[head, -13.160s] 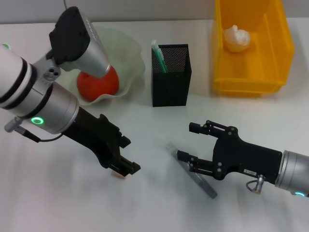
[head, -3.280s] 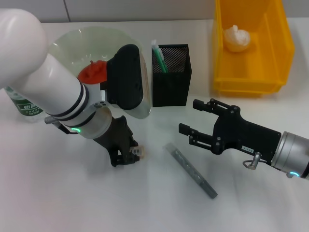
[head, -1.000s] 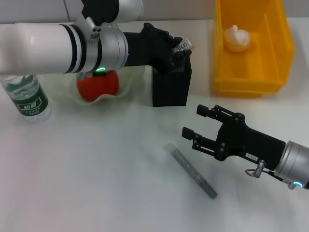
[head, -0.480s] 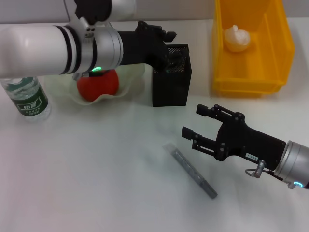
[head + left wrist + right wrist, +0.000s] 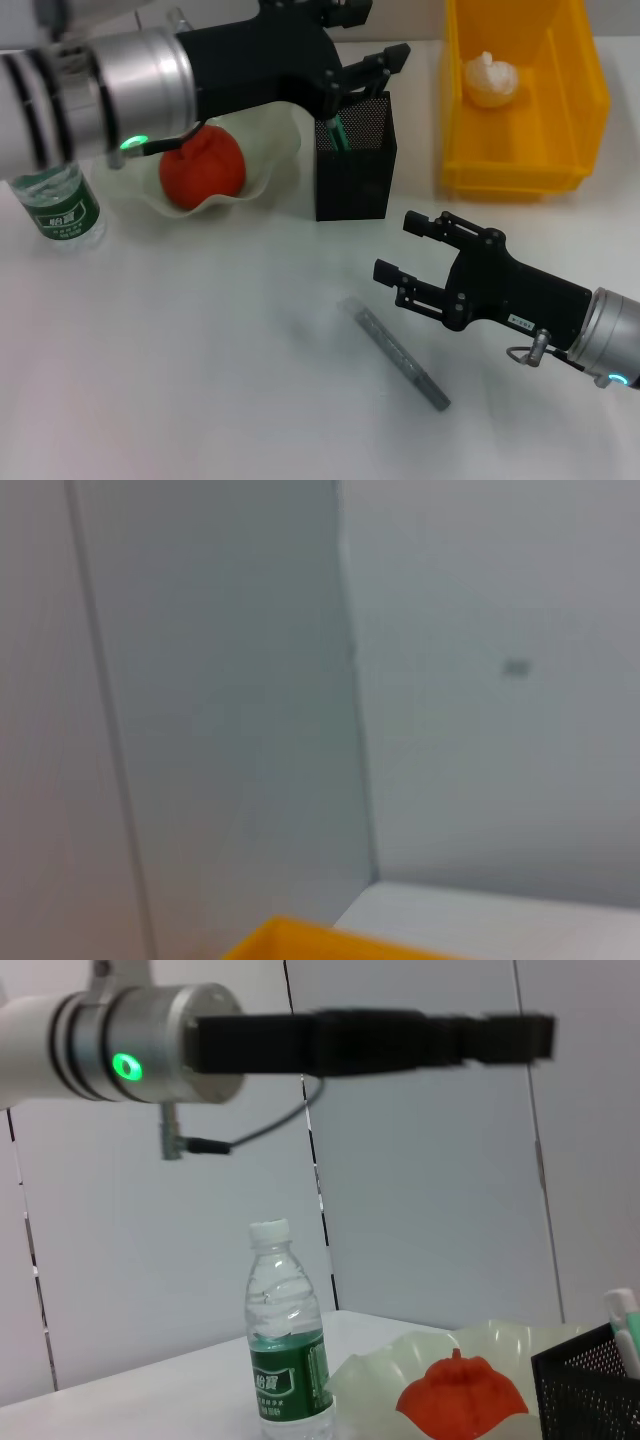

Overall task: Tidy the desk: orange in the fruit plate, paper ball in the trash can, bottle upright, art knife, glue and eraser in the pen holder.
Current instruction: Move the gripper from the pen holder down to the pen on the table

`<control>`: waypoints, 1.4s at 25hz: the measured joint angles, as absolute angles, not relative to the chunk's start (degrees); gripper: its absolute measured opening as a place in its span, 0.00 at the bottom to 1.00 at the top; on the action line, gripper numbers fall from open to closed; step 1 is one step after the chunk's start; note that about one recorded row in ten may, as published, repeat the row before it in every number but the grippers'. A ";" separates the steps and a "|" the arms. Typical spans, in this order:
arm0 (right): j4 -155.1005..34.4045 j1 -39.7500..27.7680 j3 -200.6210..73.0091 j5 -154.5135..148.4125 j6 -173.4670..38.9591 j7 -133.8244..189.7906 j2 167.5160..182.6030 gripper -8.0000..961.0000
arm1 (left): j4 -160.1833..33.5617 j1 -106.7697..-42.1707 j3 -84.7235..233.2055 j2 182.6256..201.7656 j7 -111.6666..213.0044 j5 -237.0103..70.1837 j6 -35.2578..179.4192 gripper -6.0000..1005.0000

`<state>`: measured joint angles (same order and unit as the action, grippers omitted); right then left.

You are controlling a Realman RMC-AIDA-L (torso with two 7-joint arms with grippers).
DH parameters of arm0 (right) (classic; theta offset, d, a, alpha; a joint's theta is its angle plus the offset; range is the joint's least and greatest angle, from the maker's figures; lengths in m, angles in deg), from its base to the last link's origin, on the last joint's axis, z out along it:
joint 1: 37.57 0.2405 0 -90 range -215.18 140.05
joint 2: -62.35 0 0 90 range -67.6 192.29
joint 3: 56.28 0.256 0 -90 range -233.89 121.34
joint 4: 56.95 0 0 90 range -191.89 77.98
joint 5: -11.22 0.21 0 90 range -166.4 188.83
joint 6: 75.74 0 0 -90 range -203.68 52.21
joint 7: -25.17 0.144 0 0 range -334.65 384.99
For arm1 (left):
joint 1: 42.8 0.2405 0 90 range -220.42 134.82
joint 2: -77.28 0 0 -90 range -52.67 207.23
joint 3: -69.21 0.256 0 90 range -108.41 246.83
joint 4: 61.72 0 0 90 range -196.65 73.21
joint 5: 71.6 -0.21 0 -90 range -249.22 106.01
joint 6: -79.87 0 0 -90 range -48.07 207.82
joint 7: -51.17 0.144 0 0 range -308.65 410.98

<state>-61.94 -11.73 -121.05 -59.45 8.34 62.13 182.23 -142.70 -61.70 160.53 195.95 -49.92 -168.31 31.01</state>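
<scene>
My left gripper (image 5: 383,30) hangs open and empty just above the black mesh pen holder (image 5: 355,170). A green-and-white glue stick (image 5: 335,130) stands inside the holder. The eraser is hidden. The grey art knife (image 5: 397,352) lies flat on the desk (image 5: 200,350), with my right gripper (image 5: 395,245) open just right of its far end, not touching it. The orange (image 5: 203,165) sits in the pale-green fruit plate (image 5: 270,130). The bottle (image 5: 55,205) stands upright at the far left. The paper ball (image 5: 488,78) rests in the yellow trash can (image 5: 575,100).
The right wrist view looks across the desk at the bottle (image 5: 287,1350), the orange (image 5: 462,1400), the fruit plate (image 5: 385,1380) and the pen holder's corner (image 5: 590,1390), with my left arm (image 5: 350,1040) overhead. The trash can's edge (image 5: 290,940) shows in the left wrist view.
My left gripper has lifted up out of the pen holder's mouth and stands open; the eraser it held a second ago is no longer visible. The right arm has barely moved.
</scene>
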 joint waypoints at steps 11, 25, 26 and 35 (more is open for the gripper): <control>-62.31 -11.14 -121.05 -59.44 8.53 64.81 182.08 0.76 | -124.28 -56.05 146.32 195.82 -20.26 -133.16 -6.90 0.78; -84.32 -14.75 -121.19 -66.19 13.57 91.72 180.92 0.76 | -102.79 -56.65 135.27 194.60 -9.57 -146.92 -22.58 0.80; -88.70 -15.18 -120.95 -68.84 13.92 96.99 180.86 0.76 | -102.79 -56.65 135.27 194.60 -9.57 -146.92 -22.58 0.80; -130.10 -11.87 -120.07 -99.45 16.58 147.19 181.02 0.76 | -93.90 -56.62 134.87 195.21 -3.22 -150.87 -22.69 0.80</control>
<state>-130.10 -11.87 -120.07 -99.45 16.58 147.19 181.02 -93.90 -56.62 134.87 195.21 -3.22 -150.87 -22.69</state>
